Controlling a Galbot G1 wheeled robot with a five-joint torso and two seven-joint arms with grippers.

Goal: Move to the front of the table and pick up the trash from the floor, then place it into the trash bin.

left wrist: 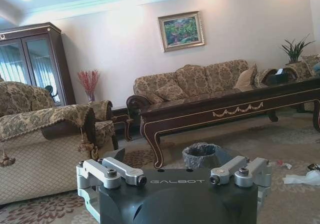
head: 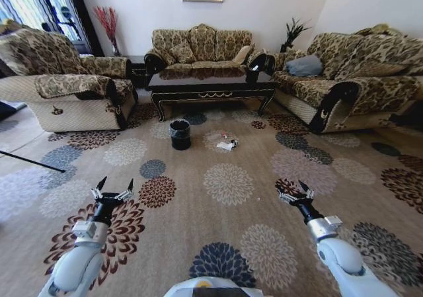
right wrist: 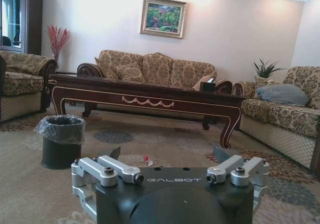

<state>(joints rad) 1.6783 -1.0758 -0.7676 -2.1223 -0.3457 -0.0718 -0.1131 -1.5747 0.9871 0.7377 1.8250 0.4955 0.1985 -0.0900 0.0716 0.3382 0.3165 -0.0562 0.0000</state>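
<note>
Both arms reach out low over the patterned carpet floor [head: 228,184]. My left gripper [head: 112,190] and my right gripper [head: 296,191] are open and hold nothing. Well ahead of them stands the dark glossy table [head: 211,88]. In front of it is the round black trash bin [head: 180,134], lined with a clear bag. The trash [head: 226,143], white paper and small bits, lies on the carpet just right of the bin. In the left wrist view the bin [left wrist: 201,155] is in front of the table and the white paper [left wrist: 302,178] lies off to one side. The right wrist view shows the bin [right wrist: 61,139] and a small red piece [right wrist: 146,158].
Patterned sofas ring the table: an armchair [head: 73,92] on the left, a sofa [head: 198,45] behind, a long sofa [head: 357,85] on the right. A black tissue box [head: 252,75] sits on the table. A thin dark rod [head: 33,161] lies at the far left.
</note>
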